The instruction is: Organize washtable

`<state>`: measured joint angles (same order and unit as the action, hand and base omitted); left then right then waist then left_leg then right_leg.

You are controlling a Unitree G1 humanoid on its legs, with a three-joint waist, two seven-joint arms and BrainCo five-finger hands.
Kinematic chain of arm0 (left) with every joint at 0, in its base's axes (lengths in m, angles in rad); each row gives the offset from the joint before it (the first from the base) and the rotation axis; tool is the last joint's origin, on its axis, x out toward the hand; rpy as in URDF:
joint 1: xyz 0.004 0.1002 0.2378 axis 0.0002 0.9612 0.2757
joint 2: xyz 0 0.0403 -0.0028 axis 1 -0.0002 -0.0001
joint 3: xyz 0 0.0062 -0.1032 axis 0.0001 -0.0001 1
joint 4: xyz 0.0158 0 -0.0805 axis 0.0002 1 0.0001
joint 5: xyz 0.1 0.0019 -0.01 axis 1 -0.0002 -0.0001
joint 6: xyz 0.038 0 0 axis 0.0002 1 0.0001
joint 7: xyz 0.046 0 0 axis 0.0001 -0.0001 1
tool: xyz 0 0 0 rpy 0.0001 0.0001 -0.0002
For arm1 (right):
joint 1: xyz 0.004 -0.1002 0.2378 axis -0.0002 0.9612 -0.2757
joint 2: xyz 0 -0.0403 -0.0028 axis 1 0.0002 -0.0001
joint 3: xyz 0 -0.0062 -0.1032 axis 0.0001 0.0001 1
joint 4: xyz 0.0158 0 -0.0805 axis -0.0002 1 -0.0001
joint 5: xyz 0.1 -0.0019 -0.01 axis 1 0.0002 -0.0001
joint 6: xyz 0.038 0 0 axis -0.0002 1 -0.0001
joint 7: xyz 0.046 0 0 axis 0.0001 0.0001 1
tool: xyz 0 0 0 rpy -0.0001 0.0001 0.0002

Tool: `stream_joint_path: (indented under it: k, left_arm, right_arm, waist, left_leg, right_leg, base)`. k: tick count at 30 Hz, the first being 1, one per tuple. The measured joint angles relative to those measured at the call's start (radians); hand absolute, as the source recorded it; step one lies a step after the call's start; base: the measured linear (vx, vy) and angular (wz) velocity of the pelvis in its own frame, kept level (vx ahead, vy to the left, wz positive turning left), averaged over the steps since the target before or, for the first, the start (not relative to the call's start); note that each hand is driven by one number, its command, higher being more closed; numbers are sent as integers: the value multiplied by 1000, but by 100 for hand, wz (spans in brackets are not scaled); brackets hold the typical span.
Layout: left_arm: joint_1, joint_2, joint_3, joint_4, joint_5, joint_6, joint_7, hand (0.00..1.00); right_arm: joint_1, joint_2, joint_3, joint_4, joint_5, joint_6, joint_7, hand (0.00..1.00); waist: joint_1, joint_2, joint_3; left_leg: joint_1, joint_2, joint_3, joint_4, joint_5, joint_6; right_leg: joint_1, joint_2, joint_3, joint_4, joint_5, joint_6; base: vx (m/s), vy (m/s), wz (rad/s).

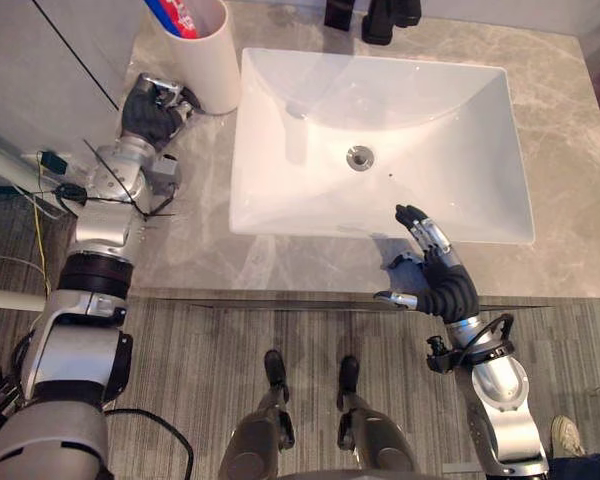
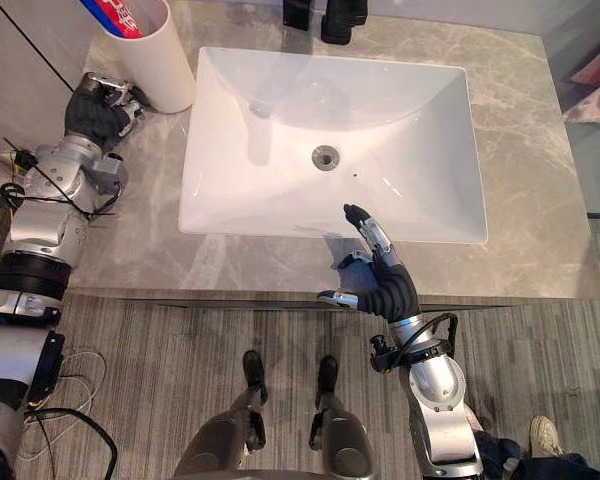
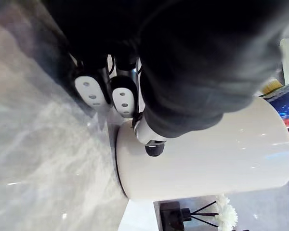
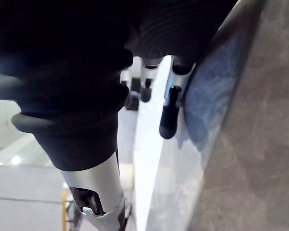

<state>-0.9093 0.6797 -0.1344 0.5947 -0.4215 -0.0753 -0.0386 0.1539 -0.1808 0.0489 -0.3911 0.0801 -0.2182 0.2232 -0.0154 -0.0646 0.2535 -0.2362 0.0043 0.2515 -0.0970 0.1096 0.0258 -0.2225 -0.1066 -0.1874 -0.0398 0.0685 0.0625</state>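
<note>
White cup (image 1: 215, 70) stands upright on the washtable top (image 1: 200, 260) at the basin's (image 1: 280, 190) far-left corner, just beside the rim, with a red-and-blue tube (image 1: 175, 15) sticking out of it. My left hand (image 1: 150, 115) is on the side of the cup away from the basin, right against its wall near the base. It's nearly closed beside the cup, not gripping it. Right hand (image 1: 442, 280) is at the basin's near-right side, over the stone strip in front of it, and is released. Its fingers (image 1: 427, 235) are straight with tips reaching the near rim, and its thumb points sideways at the top's front edge. Room: bare stone runs left of the basin nearer than the cup, along the near rim, and right of the basin. A grey panel (image 1: 40, 60) borders the top just beyond the cup and left hand, so it's tight there. Dark objects (image 1: 380, 20) behind the basin's far rim are cut off by the frame, so I can't identify them. Left wrist view shows a dark holder with sticks and white flowers (image 3: 176, 214) past the cup. The cup's mouth is cropped too.
</note>
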Motion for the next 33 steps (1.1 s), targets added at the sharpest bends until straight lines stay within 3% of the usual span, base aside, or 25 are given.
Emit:
stream_joint_path:
  k: [8, 17, 20, 27, 33]
  left_arm:
    - [-40, 5, -3, 52, 0, 18, -3, 100]
    - [126, -1, 14, -68, 1, 12, -15, 100]
    - [232, -20, 6, -145, 2, 12, -29, 100]
    - [382, -85, -35, -231, 2, 22, -71, 100]
    - [393, -107, -60, -231, 2, 24, -70, 100]
  right_arm:
    - [11, 0, 4, -2, 8, 0, 1, 0]
    - [6, 0, 32, 52, 9, 2, 1, 0]
    - [-1, 0, 42, 91, 8, 6, 1, 0]
    - [-10, 0, 58, 144, -3, 30, 0, 0]
    - [-10, 4, 69, 163, -4, 31, -1, 0]
  waist:
    - [0, -1, 0]
    - [-1, 5, -3]
    - [4, 15, -24]
    - [7, 70, -96]
    - [3, 77, -103]
  left_leg:
    - [9, -1, -3, 0, 0, 0]
    - [54, -3, -44, 0, -1, -2]
    - [71, -10, -72, 0, -5, -7]
    - [75, -21, -112, 0, -5, -8]
    - [88, -20, -113, 0, -5, -8]
  right_leg:
    - [19, 1, -4, -18, 4, 0]
    - [87, 2, -39, -34, 2, 0]
    - [115, -3, -64, -30, -10, 8]
    - [140, -13, -112, -29, -17, 12]
    - [148, -14, -112, -18, -20, 12]
  base:
    - [50, 16, 1]
    - [36, 7, 11]
    - [26, 29, 28]
    - [25, 30, 19]
    - [0, 3, 1]
